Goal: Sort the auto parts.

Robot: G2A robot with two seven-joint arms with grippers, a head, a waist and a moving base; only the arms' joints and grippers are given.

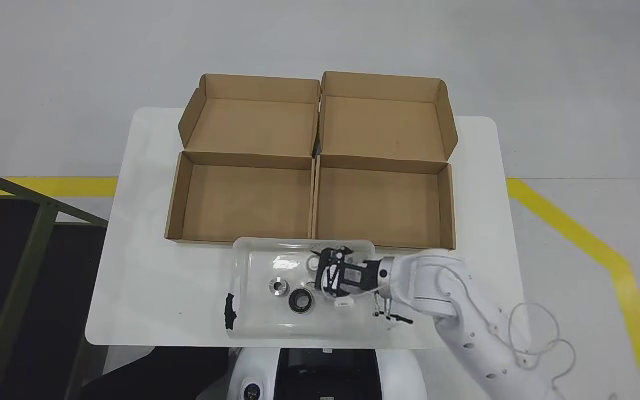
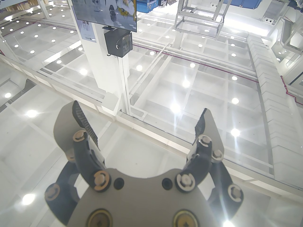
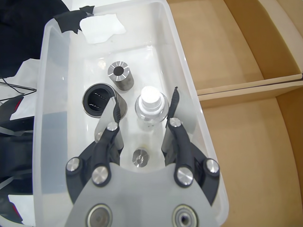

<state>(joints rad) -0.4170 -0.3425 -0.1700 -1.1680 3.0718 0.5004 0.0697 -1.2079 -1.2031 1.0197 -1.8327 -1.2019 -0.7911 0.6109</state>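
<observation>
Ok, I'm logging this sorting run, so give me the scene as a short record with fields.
Bin: clear plastic bin at the near edge of the white table, four parts inside
Parts: grey metal cylinder; black-bored metal sleeve; white-capped clear round part; small metal disc
Boxes: two open brown cardboard boxes side by side behind the bin
Right claw: open, inside the bin, fingers flanking the white-capped part
Left claw: open, aimed at the white ceiling
</observation>
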